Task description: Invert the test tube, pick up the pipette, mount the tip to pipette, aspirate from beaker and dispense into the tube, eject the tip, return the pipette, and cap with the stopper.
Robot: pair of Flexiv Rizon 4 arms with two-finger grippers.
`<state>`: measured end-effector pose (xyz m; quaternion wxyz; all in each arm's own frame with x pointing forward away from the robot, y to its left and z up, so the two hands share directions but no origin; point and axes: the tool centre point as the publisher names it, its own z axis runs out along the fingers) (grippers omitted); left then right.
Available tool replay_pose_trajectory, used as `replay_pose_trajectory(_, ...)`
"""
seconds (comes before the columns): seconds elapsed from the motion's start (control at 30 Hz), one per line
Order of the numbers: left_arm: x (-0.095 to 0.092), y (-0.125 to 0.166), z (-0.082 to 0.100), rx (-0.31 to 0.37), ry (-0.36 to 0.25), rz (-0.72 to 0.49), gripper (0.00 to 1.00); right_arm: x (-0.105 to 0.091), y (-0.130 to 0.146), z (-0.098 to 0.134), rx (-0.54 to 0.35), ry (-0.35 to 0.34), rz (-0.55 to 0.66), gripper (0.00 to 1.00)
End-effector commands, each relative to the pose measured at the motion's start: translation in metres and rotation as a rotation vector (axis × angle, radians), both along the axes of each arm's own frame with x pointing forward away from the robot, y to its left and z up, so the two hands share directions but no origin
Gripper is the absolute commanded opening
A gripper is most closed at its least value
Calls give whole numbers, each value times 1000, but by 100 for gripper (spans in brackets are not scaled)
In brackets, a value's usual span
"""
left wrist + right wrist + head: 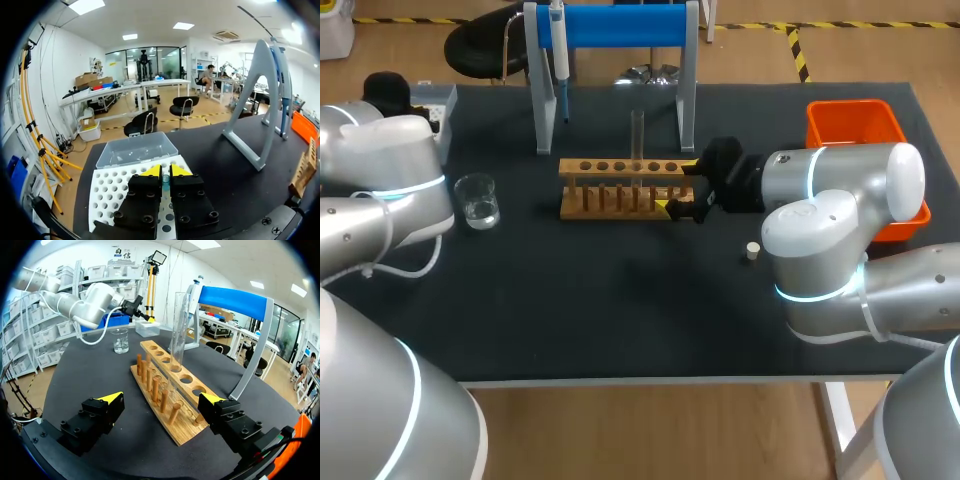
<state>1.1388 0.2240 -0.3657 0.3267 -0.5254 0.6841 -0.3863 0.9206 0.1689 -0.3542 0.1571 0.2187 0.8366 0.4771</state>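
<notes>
Hiding one end of the rack [610, 168] overhead, right tool [162, 399] gapes wide; left tool [165, 172] is pressed together.

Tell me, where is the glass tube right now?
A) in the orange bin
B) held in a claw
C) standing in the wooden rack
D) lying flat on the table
C: the tube stands upright in a hole of the rack, and the right claw is open, gripping nothing.
</notes>
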Motion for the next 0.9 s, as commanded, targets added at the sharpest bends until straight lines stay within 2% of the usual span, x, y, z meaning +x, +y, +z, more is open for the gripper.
replay_pose_trajectory(0.03, 1, -1, 0, 2, -3, 1, 0, 0, 0, 0, -1, 1, 0, 100)
replay_pose_trajectory(0.9, 0, 1, 16, 20, -31, 23, 0, 0, 0, 0, -1, 1, 0, 100)
